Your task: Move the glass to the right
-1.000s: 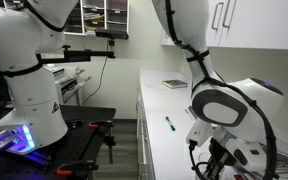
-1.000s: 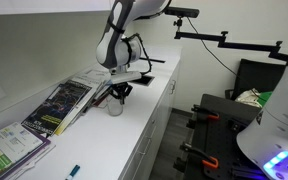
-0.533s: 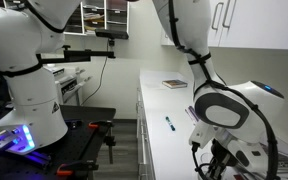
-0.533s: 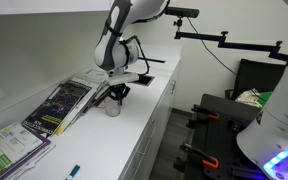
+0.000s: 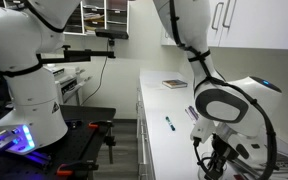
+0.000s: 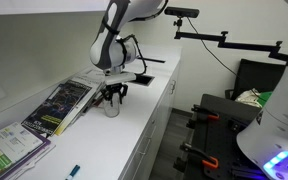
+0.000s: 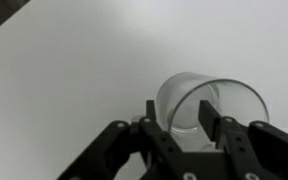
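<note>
Here, glass count: one glass (image 7: 212, 103), clear and short, standing upright on the white worktop (image 7: 64, 70).
Glass place: in an exterior view it (image 6: 113, 107) stands toward the worktop's back edge, just beside the nearer pile of magazines (image 6: 62, 103).
Hand count: one hand (image 7: 183, 122), black, with two fingers showing in the wrist view.
Hand state: the fingers stand a moderate way apart, holding nothing for certain. One finger (image 7: 153, 115) is at the outside of the glass's near wall and the second sits over its mouth, so the rim passes between them. Whether either finger touches the glass cannot be told.
Hand place: in an exterior view the hand (image 6: 114, 95) hangs straight over the glass, pointing down.
Glass in the low-angle exterior view: just under the hand (image 5: 216, 160), at the bottom of the view.
Magazines: two patches, the pile by the glass and a further one (image 6: 8, 150) well apart from it, along the wall.
Pen: one, blue-tipped, lying flat on the worktop, well apart from the glass in both exterior views (image 5: 169, 123) (image 6: 72, 172).
Booklet: one, flat at the far end of the worktop (image 5: 174, 83).
</note>
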